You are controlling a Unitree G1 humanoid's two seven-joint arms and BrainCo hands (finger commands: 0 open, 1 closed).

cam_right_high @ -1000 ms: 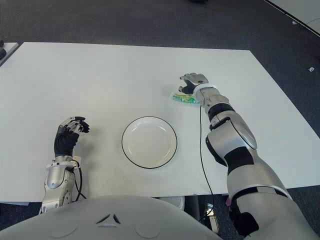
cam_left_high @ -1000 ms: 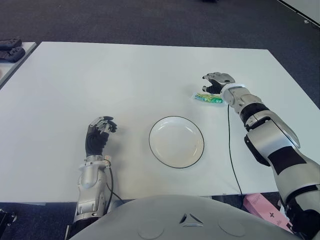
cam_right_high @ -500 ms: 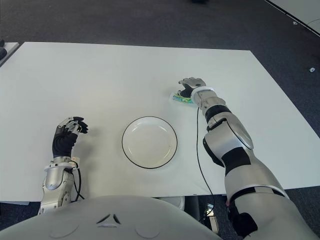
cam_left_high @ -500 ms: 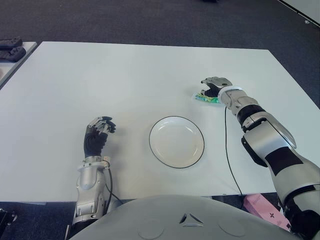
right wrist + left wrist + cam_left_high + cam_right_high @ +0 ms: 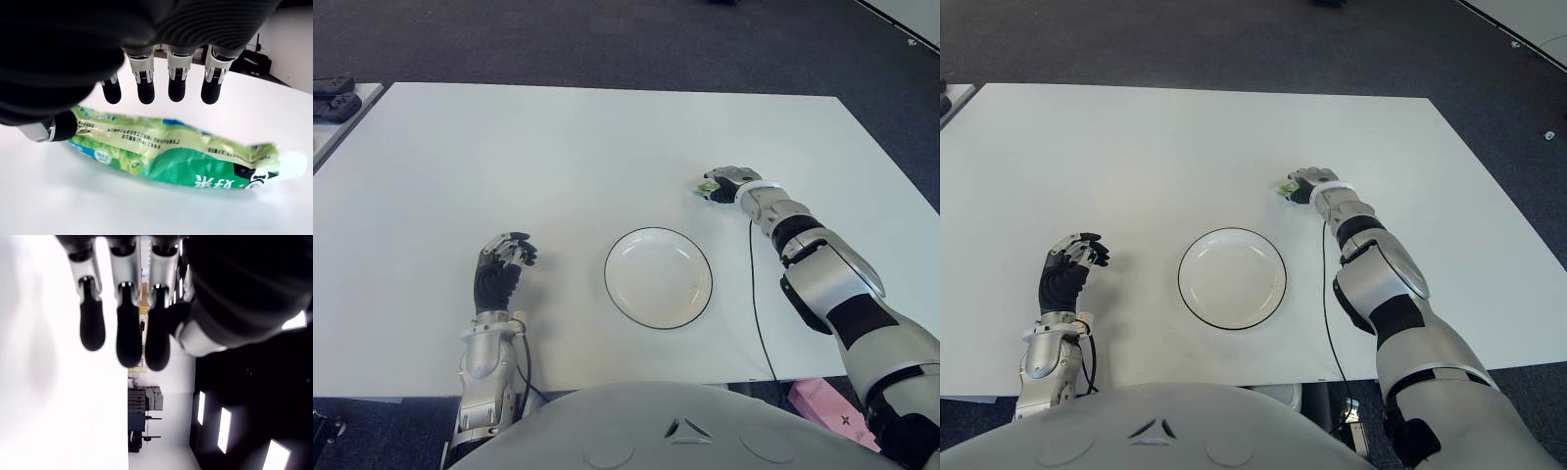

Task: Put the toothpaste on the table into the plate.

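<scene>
The toothpaste (image 5: 186, 156) is a green and white tube lying flat on the white table (image 5: 558, 157), right of and beyond the plate. My right hand (image 5: 724, 182) arches directly over it, so only a green end (image 5: 708, 187) shows in the eye views. In the right wrist view the fingertips (image 5: 176, 93) hover just above the tube, apart from it, and the thumb (image 5: 61, 128) sits against its near end. The white plate (image 5: 606, 274) with a dark rim lies near the table's front, with nothing in it. My left hand (image 5: 504, 259) shows left of the plate, fingers loosely curled and holding nothing.
A black cable (image 5: 756, 294) runs from my right wrist across the table to its front edge. Dark objects (image 5: 333, 98) lie on a side table at far left. A pink box (image 5: 822, 401) sits on the floor at lower right.
My right hand has drawn back toward me and lowered over the toothpaste, now covering most of the tube. My left hand has slipped slightly nearer to me.
</scene>
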